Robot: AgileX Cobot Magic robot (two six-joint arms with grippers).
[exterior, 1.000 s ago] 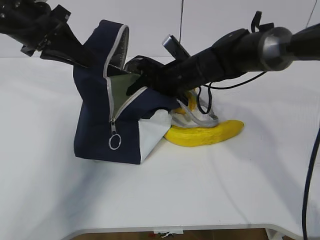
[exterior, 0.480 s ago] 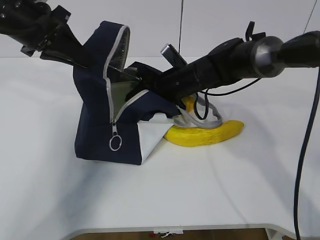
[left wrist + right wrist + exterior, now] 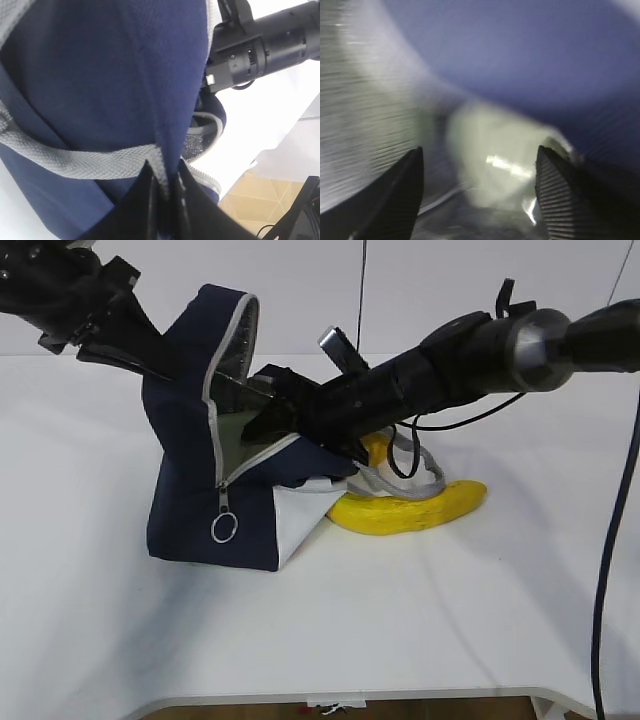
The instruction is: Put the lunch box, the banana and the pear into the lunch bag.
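One lunch bag [image 3: 215, 495] — one banana [image 3: 415, 508] — one lunch box [image 3: 505, 160] — two pincers, left [image 3: 162, 187], right [image 3: 477, 185].

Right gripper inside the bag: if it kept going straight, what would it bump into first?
Probably the lunch box: the blurry pale-green shape lies directly between the open right gripper's fingers, inside the lunch bag. Depth is hard to judge.

I see a white table [image 3: 420, 620] filling most of the frame, a plain white wall [image 3: 300, 280] across the top, and brown floor [image 3: 260, 195] along the bottom edge.
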